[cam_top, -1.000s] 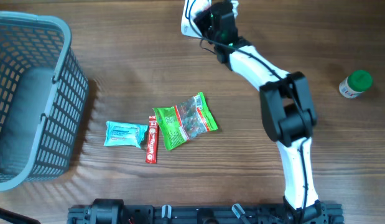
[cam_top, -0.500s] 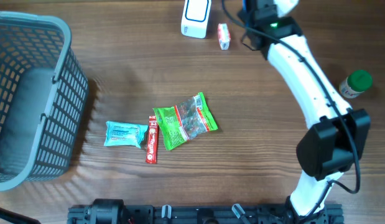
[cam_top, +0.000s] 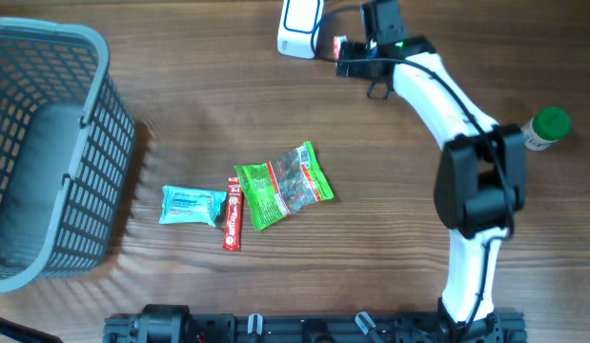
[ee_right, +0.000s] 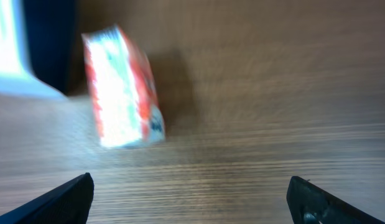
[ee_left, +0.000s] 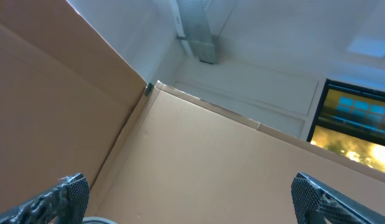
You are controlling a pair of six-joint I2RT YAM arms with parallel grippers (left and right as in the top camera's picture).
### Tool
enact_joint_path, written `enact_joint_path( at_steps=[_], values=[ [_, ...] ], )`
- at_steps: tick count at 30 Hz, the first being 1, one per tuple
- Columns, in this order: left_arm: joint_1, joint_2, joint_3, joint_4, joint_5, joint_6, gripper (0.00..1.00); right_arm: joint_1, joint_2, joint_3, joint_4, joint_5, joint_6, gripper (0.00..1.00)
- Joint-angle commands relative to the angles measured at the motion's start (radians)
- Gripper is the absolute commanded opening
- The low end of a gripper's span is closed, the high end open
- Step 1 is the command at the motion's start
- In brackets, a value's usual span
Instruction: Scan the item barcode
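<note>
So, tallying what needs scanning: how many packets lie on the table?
4: small red-and-white packet beside the white scanner; blue packet, red stick packet and green packet clustered mid-table. The grey basket may hide more.

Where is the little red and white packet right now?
In the overhead view, the red and white packet lies at the far side of the table, right of centre, just to the right of the white scanner.
</note>
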Motion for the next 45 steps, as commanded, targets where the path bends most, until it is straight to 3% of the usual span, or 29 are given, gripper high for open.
enact_joint_path(
  at_steps=[1,8,20,26,28,29,32,34,41,45],
  values=[
    [0.007,-0.005,-0.002,-0.011,-0.009,-0.006,1.0,0.007,0.05,-0.007,0.047,-0.057,-0.074,1.0],
    [0.007,-0.005,-0.002,-0.038,-0.009,-0.006,1.0,0.066,0.055,-0.007,0.168,0.004,-0.154,1.0],
    [0.007,-0.005,-0.003,-0.042,-0.009,-0.006,1.0,0.072,0.132,-0.007,0.351,0.076,-0.105,1.0],
    [0.007,-0.005,-0.004,-0.042,-0.009,-0.006,1.0,0.072,0.169,-0.007,0.359,0.076,-0.1,1.0],
    [0.007,-0.005,-0.004,-0.042,-0.009,-0.006,1.0,0.071,0.18,-0.007,0.364,0.075,-0.091,0.91],
    [0.007,-0.005,-0.004,-0.043,-0.009,-0.006,1.0,0.071,0.182,-0.007,0.365,0.075,-0.087,0.81],
    [0.007,-0.005,-0.004,-0.047,-0.009,-0.006,1.0,0.071,0.181,-0.005,0.367,0.076,-0.086,0.27],
    [0.007,-0.005,-0.004,-0.049,-0.009,-0.006,1.0,0.07,0.18,0.016,0.346,0.08,-0.075,0.05],
    [0.007,-0.005,-0.004,-0.048,-0.009,-0.006,1.0,0.058,0.08,0.043,0.184,0.168,0.01,0.04],
    [0.007,-0.005,-0.004,-0.048,-0.009,-0.01,1.0,0.02,-0.031,0.043,-0.085,0.365,0.23,0.04]
  ],
)
